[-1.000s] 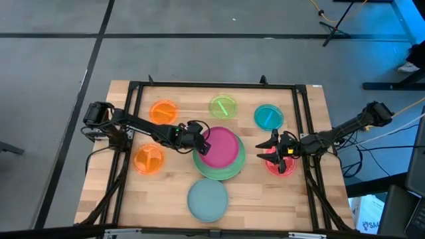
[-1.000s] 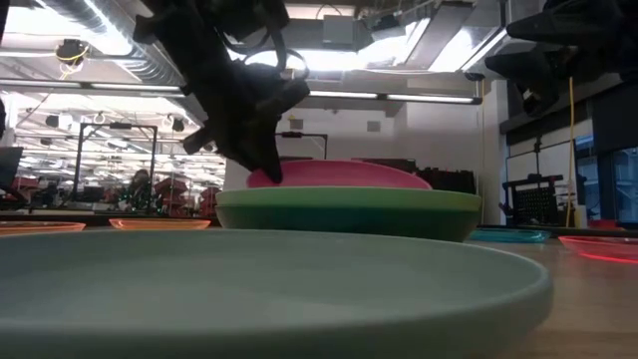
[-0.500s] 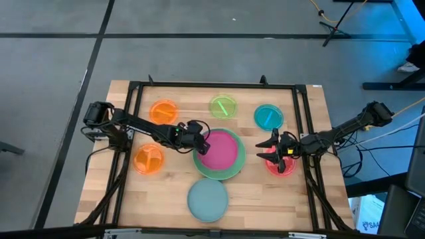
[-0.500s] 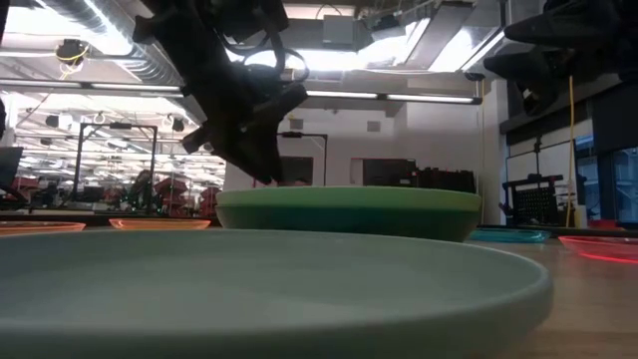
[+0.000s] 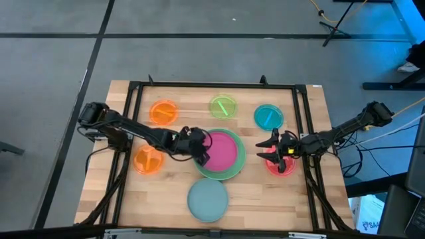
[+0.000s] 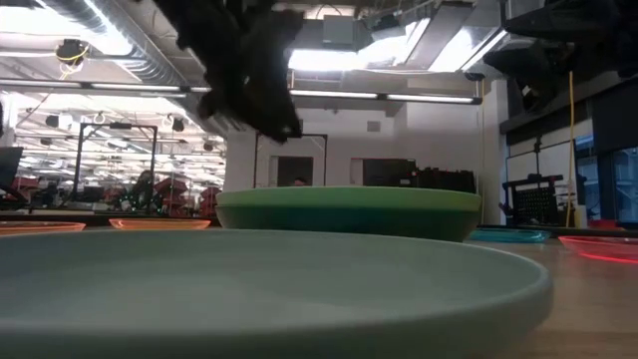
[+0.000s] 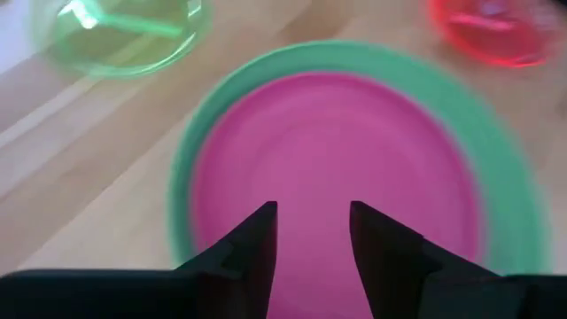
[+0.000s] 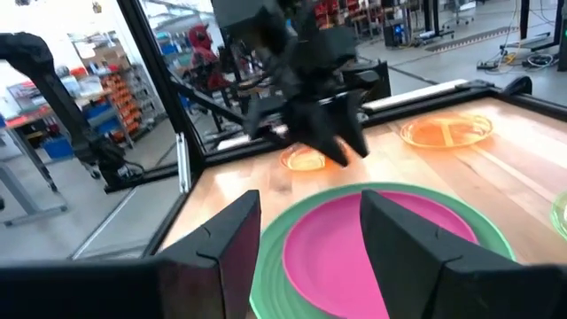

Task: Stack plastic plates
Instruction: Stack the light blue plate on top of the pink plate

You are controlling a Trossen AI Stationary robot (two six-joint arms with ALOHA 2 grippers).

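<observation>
One plate (image 5: 221, 151) lies nested on a bigger plate (image 5: 236, 168) mid-surface (image 5: 265, 199); my left gripper (image 5: 200, 150) hangs over their left rim.

Two slim dark jointed arms; black two-fingered tool (image 5: 201, 151); cabling seemingly at bases.

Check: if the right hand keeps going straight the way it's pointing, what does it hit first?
Probably the magenta plate on the green plate. The right hand, open over the red-pink plate, points at that stack. The left hand hovers beyond; height is unclear.
</observation>
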